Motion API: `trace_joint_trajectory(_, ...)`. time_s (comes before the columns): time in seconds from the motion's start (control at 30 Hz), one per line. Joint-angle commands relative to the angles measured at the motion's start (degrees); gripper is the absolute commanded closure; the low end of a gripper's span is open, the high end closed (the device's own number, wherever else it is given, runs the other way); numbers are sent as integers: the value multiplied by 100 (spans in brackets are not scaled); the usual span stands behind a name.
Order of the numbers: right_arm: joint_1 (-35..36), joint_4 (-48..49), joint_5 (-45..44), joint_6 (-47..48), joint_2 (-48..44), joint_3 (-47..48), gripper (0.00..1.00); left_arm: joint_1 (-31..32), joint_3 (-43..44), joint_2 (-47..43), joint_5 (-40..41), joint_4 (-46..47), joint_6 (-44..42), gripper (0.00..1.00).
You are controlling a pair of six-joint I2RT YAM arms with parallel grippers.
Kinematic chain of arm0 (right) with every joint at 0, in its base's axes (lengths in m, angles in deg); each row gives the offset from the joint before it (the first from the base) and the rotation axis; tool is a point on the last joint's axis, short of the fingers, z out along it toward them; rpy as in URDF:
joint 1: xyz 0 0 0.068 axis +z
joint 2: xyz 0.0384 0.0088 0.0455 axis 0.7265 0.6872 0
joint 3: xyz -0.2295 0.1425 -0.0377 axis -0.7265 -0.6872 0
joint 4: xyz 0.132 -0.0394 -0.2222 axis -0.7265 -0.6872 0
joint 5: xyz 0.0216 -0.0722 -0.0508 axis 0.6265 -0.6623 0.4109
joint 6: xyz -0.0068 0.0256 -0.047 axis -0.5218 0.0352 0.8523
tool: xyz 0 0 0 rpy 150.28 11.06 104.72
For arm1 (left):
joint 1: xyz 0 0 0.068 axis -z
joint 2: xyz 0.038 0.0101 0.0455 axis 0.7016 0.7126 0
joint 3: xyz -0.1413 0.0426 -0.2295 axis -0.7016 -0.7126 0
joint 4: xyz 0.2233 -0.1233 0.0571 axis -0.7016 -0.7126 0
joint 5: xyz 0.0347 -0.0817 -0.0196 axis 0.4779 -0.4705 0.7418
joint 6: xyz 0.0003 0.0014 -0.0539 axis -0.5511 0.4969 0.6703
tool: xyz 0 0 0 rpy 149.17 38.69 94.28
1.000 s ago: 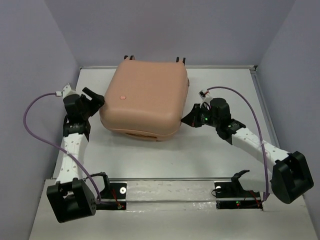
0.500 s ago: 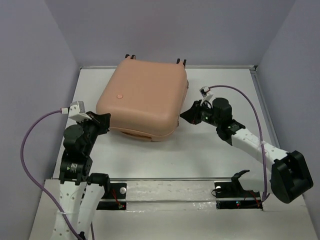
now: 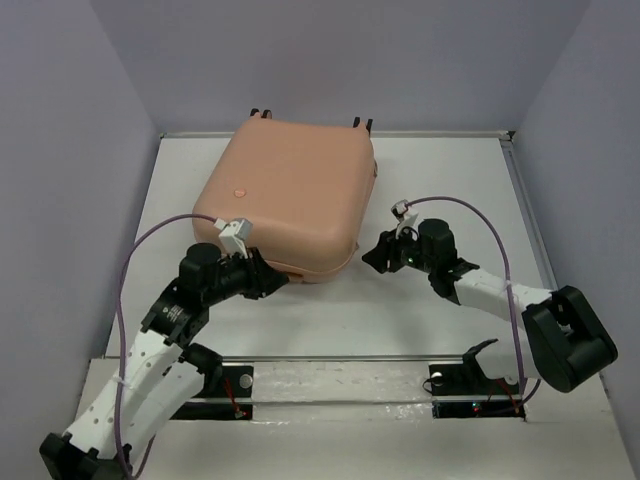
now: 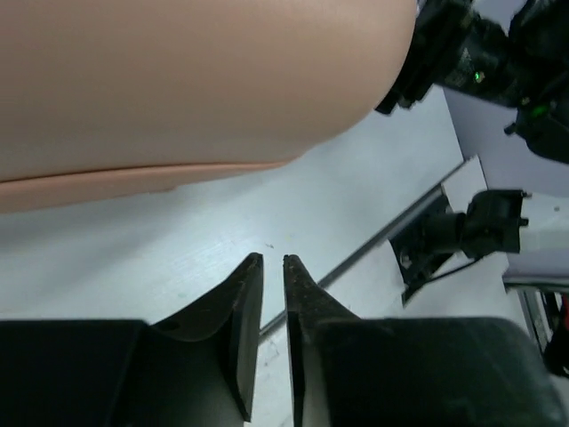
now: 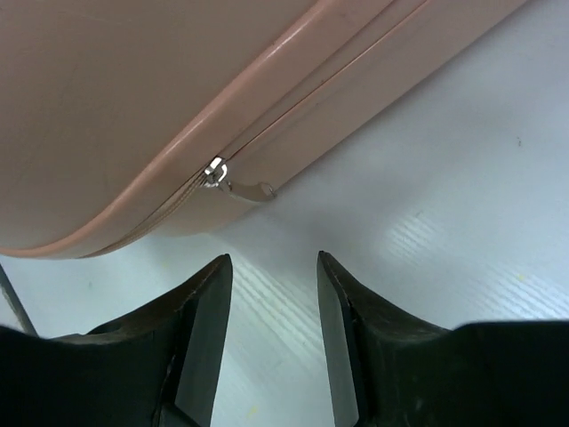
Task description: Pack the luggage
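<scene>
Zipper pull (image 5: 242, 185) at suitcase's (image 3: 290, 200) near-right corner lay just ahead of right jaws, apart and empty. Left jaws all but together, farther off.

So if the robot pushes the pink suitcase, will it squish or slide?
Probably no squishing: the luggage has a smooth, hard-looking shell. It would likely slide, lying flat on the smooth table. Its rounded corners look slippery to pinch.

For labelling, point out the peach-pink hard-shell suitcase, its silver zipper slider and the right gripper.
peach-pink hard-shell suitcase (image 3: 290, 195), top view, centre of shell.
silver zipper slider (image 5: 214, 169), right wrist view, its metal body.
right gripper (image 5: 273, 259), right wrist view, midway between fingertips.
</scene>
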Motion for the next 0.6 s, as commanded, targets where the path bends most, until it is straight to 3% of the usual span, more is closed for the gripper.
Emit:
trace_joint_trajectory(0.0,7,1044,342,380,538,267,49,954,-196,557,487,766,405,71)
trace_joint_trajectory(0.3,7,1300,729,740,987,653,46,1176,-73,1603,1235,1346,134,62)
trace_joint_trajectory(0.57,7,1528,1178,784,1259,803,50,1176,-117,1825,1534,1716,195,57)
